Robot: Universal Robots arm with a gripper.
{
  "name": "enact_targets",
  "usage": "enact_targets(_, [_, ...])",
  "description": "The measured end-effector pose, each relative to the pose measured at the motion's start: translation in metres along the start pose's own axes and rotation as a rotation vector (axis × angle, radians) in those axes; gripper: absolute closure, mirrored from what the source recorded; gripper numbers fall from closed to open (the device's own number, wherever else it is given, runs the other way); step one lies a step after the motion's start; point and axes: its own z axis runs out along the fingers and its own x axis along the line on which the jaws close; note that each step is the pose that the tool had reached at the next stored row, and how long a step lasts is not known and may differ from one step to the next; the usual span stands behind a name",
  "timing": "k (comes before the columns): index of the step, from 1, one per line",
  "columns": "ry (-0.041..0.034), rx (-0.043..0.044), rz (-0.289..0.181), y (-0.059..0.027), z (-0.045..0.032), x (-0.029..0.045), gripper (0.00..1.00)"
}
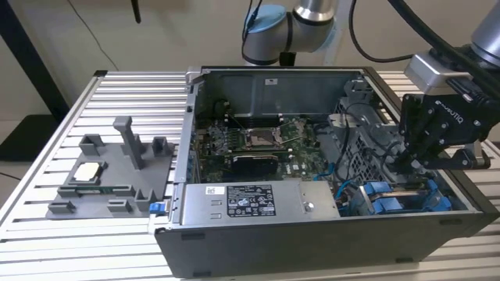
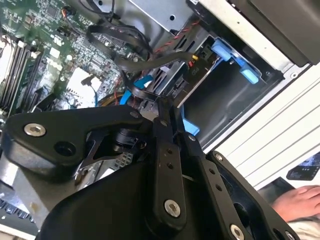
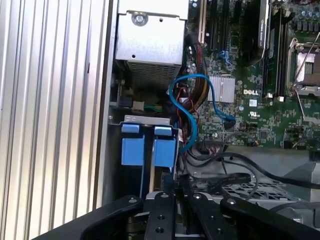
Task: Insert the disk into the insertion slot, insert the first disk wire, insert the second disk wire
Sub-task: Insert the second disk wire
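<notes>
Slatted aluminium tabletop (image 1: 86, 88) runs under everything, and on it sits an open computer case (image 1: 312, 246) with its side panel off, which I take as the landmark. Beside the case, toward the exterior view's left, one grey plastic fixture (image 1: 109, 175) rests on the slats with a pale chip seated on it.

From the exterior view I count one arm, its black gripper (image 1: 418, 167) lowered into the case at the corner toward the exterior view's right, just above the blue drive carriers (image 1: 399, 202). One silver power supply box (image 1: 258, 202) with a white label lies along the near edge of the case, and one green motherboard (image 1: 258, 143) lies on the case floor behind it.

The first wrist view looks straight down past the gripper (image 3: 175, 187) and shows two blue carrier tabs side by side in the drive bay, the disk (image 3: 164, 152) being the one just under the fingertips, seated in its slot. One blue cable (image 3: 187, 107) loops from the bay toward the motherboard (image 3: 250, 100), and the power supply box (image 3: 150, 42) sits just beyond the bay.

The second wrist view catches the gripper (image 2: 167, 112) from behind, its fingers pressed close together on what looks like a dark cable end, though I cannot tell for certain that they pinch it. That view also shows a person's hand (image 2: 300, 200) resting outside the case, beside the slats.
</notes>
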Motion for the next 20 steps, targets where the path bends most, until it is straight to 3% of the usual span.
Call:
enact_targets(5, [0.0005,0.0055,-0.003,-0.0005,0.0035,0.0103,0.84])
enact_targets(11, [0.0015,0.0162,-0.008,0.0001,0.0062,0.0114,0.84])
enact_targets(17, [0.0052,0.0679,-0.013,0.0069,0.0117,0.0108,0.84])
enact_targets(20, [0.006,0.0792,-0.014,0.0107,0.0131,0.0095,0.84])
